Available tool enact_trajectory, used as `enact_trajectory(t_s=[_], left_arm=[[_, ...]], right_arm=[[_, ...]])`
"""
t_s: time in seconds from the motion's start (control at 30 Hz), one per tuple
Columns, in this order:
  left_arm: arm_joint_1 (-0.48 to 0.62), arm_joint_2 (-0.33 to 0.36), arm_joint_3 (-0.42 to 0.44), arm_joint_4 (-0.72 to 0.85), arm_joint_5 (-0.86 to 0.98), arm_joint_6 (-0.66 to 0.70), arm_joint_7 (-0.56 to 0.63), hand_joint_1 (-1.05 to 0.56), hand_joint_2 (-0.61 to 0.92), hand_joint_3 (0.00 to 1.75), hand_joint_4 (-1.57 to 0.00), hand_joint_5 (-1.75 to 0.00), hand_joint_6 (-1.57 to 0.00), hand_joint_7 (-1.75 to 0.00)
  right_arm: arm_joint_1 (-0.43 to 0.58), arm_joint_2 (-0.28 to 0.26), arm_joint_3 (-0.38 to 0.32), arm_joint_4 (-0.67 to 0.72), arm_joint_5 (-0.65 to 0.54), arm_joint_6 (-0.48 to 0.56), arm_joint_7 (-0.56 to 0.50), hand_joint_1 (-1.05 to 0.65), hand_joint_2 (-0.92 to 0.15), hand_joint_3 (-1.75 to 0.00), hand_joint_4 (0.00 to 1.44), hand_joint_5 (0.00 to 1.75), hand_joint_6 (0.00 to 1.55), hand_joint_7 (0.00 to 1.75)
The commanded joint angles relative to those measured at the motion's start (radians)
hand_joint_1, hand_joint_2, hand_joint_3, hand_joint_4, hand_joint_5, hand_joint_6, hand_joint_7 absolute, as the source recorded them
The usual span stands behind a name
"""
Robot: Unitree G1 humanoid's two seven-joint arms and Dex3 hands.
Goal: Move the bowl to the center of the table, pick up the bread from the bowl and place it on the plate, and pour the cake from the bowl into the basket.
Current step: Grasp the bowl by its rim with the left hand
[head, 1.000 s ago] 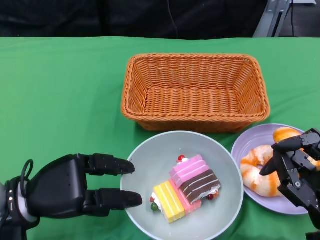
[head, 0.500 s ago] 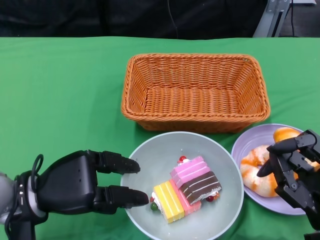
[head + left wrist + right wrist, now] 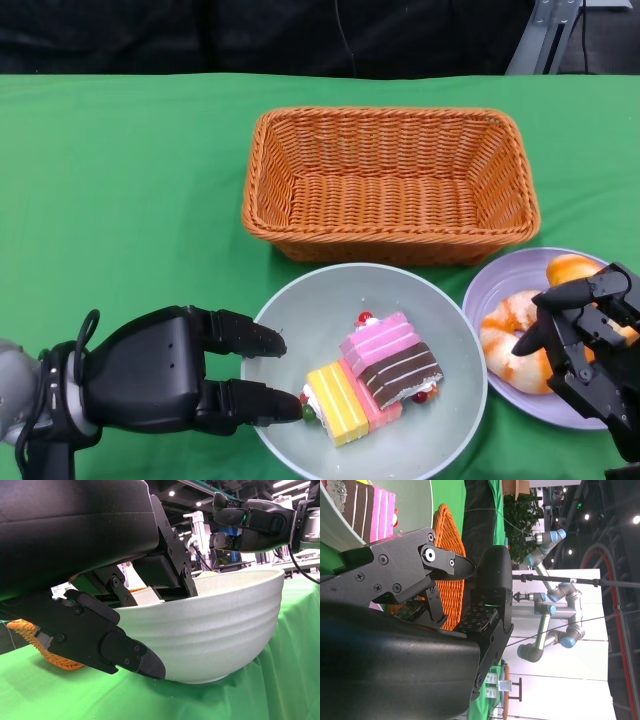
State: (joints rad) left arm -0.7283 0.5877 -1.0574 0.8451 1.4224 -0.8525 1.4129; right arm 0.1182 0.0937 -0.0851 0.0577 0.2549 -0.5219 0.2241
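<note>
Left hand (image 3: pixel 160 385) nearer — fingers over bowl (image 3: pixel 300 310) rim.

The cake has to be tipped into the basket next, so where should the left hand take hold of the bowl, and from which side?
Probably the bowl's rim on the robot's left side, where the left hand already is. The wall there is bare, the cake lies toward the middle, and the plate crowds the right side. Fingers over the lip and under the curved wall suit tipping toward the basket beyond.
</note>
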Motion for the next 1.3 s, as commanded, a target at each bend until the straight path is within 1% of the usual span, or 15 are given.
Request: enact_trajectory(t_s=[0.03, 0.27, 0.47, 0.53, 0.63, 0.77, 0.83, 0.9, 1.0, 1.17, 1.3], left_arm=[[-0.009, 0.027, -0.004, -0.024, -0.002, -0.003, -0.042, -0.41, 0.79, 0.01, -0.94, -0.01, -0.88, -0.01], [-0.002, 0.048, 0.015, -0.101, -0.032, -0.026, -0.149, -0.47, 0.78, 0.00, -0.95, -0.01, -0.88, 0.00], [0.003, 0.035, 0.027, -0.128, -0.042, -0.020, -0.221, -0.49, 0.77, 0.00, -0.96, -0.01, -0.87, 0.00], [0.005, 0.032, 0.030, -0.131, -0.052, -0.027, -0.241, -0.46, 0.77, 0.00, -0.95, 0.00, -0.87, 0.00], [0.008, 0.025, 0.031, -0.141, -0.054, -0.010, -0.280, -0.46, 0.78, 0.01, -0.95, 0.00, -0.86, 0.00], [0.018, 0.015, 0.037, -0.155, -0.061, 0.016, -0.344, -0.48, 0.78, 0.00, -0.94, 0.00, -0.86, 0.00], [0.024, 0.009, 0.041, -0.159, -0.066, 0.021, -0.364, -0.49, 0.77, 0.00, -0.94, 0.00, -0.86, 0.00], [0.032, 0.000, 0.045, -0.159, -0.072, 0.026, -0.372, -0.51, 0.77, 0.00, -0.94, 0.00, -0.86, 0.00], [0.044, -0.015, 0.047, -0.150, -0.082, 0.034, -0.386, -0.53, 0.78, 0.00, -0.95, 0.00, -0.87, 0.00], [0.043, -0.042, 0.033, -0.107, -0.081, 0.040, -0.379, -0.47, 0.79, 0.01, -0.96, -0.01, -0.87, 0.00], [0.032, -0.072, 0.017, -0.051, -0.075, 0.031, -0.337, -0.44, 0.79, 0.01, -0.99, -0.01, -0.90, -0.02]], right_arm=[[-0.004, 0.001, -0.001, -0.002, -0.001, -0.014, -0.008, -0.10, -0.76, -0.67, 0.80, 1.48, 0.81, 1.04], [0.001, 0.006, 0.001, -0.011, -0.013, -0.013, -0.024, -0.10, -0.75, -0.68, 0.81, 1.48, 0.81, 1.05], [0.001, 0.004, 0.008, -0.006, -0.003, -0.019, -0.015, -0.09, -0.75, -0.69, 0.80, 1.49, 0.80, 1.06], [0.002, 0.003, 0.008, -0.008, -0.004, -0.016, -0.016, -0.12, -0.77, -0.64, 0.80, 1.49, 0.80, 1.07], [0.002, 0.007, 0.008, -0.004, -0.011, -0.023, -0.023, -0.12, -0.78, -0.61, 0.80, 1.49, 0.80, 1.06], [0.002, 0.006, 0.011, 0.000, -0.020, -0.032, -0.025, -0.11, -0.77, -0.64, 0.80, 1.51, 0.79, 1.07], [-0.002, 0.001, 0.010, 0.009, -0.005, -0.036, -0.011, -0.11, -0.77, -0.64, 0.79, 1.50, 0.79, 1.07], [-0.004, -0.002, 0.009, 0.013, 0.011, -0.031, 0.003, -0.12, -0.78, -0.61, 0.80, 1.49, 0.79, 1.05], [-0.005, -0.003, 0.006, 0.012, 0.022, -0.025, 0.011, -0.11, -0.79, -0.60, 0.80, 1.48, 0.80, 1.03], [-0.003, -0.001, 0.002, 0.014, 0.000, -0.037, -0.003, -0.11, -0.78, -0.62, 0.79, 1.48, 0.81, 1.02], [-0.001, 0.005, 0.003, 0.015, -0.009, -0.045, -0.014, -0.10, -0.78, -0.62, 0.80, 1.48, 0.81, 1.03]])
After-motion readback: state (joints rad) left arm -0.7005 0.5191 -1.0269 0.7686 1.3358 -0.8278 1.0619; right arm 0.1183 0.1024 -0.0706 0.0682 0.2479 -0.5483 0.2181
